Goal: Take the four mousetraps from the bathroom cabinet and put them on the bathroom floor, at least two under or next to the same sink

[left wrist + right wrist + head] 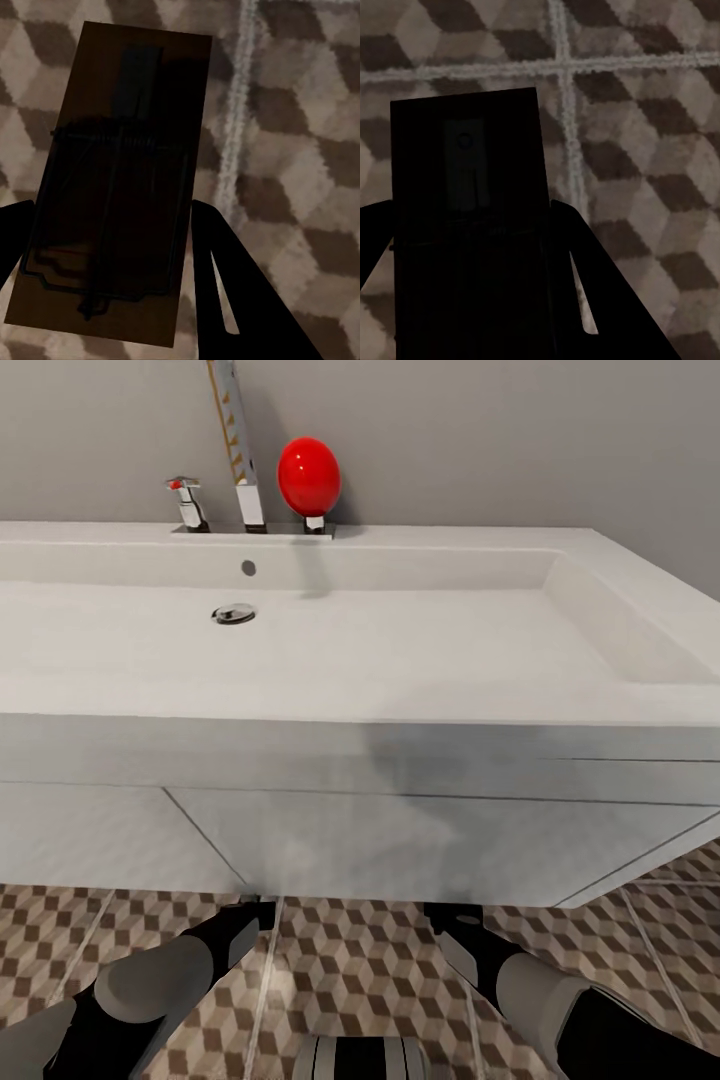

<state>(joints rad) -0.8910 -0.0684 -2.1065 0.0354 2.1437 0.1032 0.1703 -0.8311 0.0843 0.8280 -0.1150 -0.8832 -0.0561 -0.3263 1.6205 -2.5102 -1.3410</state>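
A wide white sink on a white vanity stands before the robot, above cube-patterned bathroom floor. Both arms reach under the vanity. Left gripper is clamped on a mousetrap — right gripper grips another mousetrap — both over tiles.

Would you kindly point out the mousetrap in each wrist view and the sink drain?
Left mousetrap (112,187), left wrist view, on its wire spring.
Right mousetrap (469,172), right wrist view, on its flat plate.
Sink drain (234,613), head view, on the metal plug.
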